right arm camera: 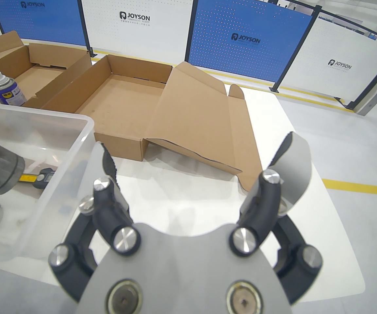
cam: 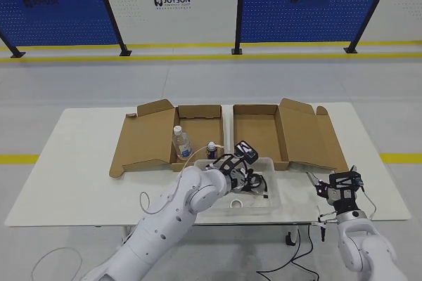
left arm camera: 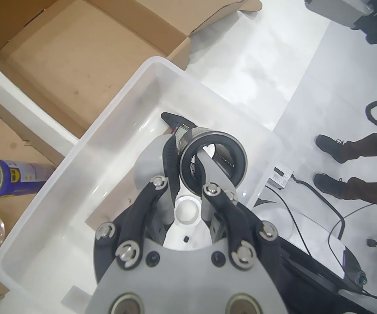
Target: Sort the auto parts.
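My left gripper [left arm camera: 188, 158] is shut on a steel bearing [left arm camera: 213, 161], one finger inside its bore and the other outside its wall. It holds the bearing over the clear plastic bin [left arm camera: 61, 168], above a digital caliper [left arm camera: 178, 125] and a small metal ring [left arm camera: 186, 210] lying in the bin. From above, the left gripper [cam: 247, 177] hangs over the bin [cam: 271, 163] at the table's front. My right gripper [right arm camera: 201, 158] stands open with nothing in it over the table right of the bin [right arm camera: 77, 132], near the front right corner [cam: 336, 188].
Two open cardboard boxes lie behind the bin: the left box [cam: 197, 137] holds a spray can [cam: 212, 149] and a plastic bottle [cam: 182, 142]; the right box [cam: 257, 137] is bare, its lid [cam: 306, 133] folded out to the right. Cables hang off the table's front edge.
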Controlling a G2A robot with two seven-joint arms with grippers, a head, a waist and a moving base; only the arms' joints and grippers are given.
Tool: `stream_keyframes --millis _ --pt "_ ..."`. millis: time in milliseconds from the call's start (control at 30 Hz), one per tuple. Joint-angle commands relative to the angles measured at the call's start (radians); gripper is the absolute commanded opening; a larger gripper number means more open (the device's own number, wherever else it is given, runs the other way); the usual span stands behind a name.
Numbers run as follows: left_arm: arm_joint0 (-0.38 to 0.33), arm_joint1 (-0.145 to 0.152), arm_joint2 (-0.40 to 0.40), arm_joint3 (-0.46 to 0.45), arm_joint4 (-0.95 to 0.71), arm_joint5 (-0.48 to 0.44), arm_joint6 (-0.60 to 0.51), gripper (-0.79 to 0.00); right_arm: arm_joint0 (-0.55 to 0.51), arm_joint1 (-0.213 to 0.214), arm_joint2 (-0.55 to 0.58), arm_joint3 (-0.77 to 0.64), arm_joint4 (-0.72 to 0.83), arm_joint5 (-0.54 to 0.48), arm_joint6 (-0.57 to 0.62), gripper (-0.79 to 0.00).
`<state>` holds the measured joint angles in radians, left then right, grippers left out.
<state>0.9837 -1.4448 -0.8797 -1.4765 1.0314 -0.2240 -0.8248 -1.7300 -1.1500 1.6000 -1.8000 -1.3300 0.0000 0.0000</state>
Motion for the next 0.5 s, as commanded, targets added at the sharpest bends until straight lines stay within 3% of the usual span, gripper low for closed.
stream_keyframes --millis 0,467 --pt "0.024 0.008 -0.022 -0.036 0.013 0.007 -0.005 -0.785 0.000 0.000 0.000 0.000 0.000 0.000 0.000 0.000" --pt "0.139 0.045 -0.123 -0.213 0.058 0.031 -0.044 -0.785 0.000 0.000 0.000 0.000 0.000 0.000 0.000 0.000"
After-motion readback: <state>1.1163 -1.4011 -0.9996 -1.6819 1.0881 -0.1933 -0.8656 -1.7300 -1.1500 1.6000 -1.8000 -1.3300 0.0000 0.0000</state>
